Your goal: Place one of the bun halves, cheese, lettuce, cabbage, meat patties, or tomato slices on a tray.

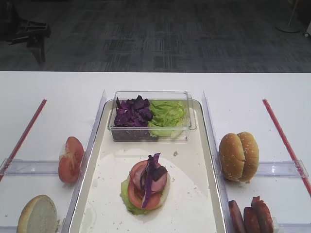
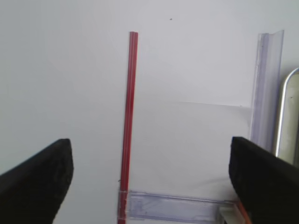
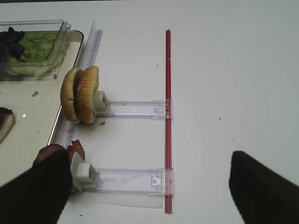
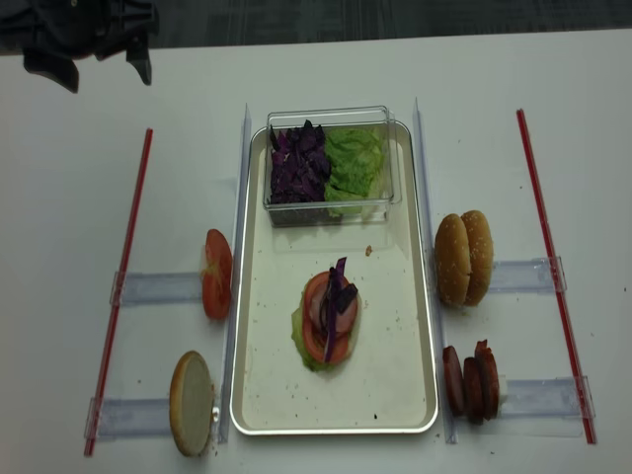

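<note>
- While the left gripper point(image 2: 149, 172) hangs over bare white table point(image 2: 70, 84), its dark fingers point(image 2: 35, 179) stand spread wide with nothing between them; a red strip point(image 2: 130, 116) runs up between the jaws, and the tray point(image 2: 286, 116) rim shows just beyond the right-hand finger.
- Right gripper point(image 3: 149, 186) likewise released, jaws wide and holding nothing; the bun halves point(image 3: 80, 94) stand on edge ahead of its left-hand finger, meat patties point(image 3: 70, 154) partly hidden behind that finger.
- On the tray floor sits a stack of lettuce point(image 1: 130, 196), tomato slices point(image 1: 146, 187) and cabbage point(image 1: 151, 177); a clear tub point(image 1: 151, 116) holds more leaves.
- No writing, brand or label can be read anywhere.
</note>
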Robot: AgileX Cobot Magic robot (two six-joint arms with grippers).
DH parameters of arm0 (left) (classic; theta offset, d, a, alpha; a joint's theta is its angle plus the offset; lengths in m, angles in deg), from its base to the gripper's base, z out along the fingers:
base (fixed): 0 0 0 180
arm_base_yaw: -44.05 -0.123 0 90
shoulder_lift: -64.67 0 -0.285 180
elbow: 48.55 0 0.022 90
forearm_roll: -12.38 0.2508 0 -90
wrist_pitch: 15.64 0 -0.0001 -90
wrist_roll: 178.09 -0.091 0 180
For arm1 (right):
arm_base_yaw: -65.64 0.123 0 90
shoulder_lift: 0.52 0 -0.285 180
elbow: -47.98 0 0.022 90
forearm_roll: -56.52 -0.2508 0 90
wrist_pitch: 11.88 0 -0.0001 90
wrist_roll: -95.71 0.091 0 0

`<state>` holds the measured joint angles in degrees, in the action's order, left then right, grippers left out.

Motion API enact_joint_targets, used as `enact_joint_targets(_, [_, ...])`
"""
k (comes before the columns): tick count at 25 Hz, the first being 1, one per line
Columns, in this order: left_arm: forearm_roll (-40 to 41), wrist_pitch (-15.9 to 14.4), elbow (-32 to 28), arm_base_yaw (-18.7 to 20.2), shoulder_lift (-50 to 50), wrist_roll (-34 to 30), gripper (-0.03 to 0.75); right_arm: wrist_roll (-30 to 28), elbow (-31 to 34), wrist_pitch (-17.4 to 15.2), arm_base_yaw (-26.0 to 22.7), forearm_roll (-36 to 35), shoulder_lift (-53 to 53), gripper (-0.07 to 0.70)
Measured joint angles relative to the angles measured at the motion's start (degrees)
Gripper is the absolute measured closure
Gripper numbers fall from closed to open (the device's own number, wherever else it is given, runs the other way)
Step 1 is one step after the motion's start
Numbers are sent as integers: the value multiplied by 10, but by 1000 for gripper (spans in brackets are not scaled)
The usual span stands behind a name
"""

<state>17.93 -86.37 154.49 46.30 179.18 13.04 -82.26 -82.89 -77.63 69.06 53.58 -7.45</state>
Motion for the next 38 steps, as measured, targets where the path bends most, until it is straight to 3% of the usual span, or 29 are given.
enact_joint_targets(8, [0, 0, 0, -19, 0, -43, 95, 0, 0, 0, 0, 0, 0, -60])
enact_joint_targets(25, [-20, -1, -4, -19, -19, -58, 94, 0, 0, 0, 0, 0, 0, -61])
enact_joint_targets(38, [-18, -1, -202, -19, -153, -58, 94, 0, 0, 0, 0, 0, 0, -61])
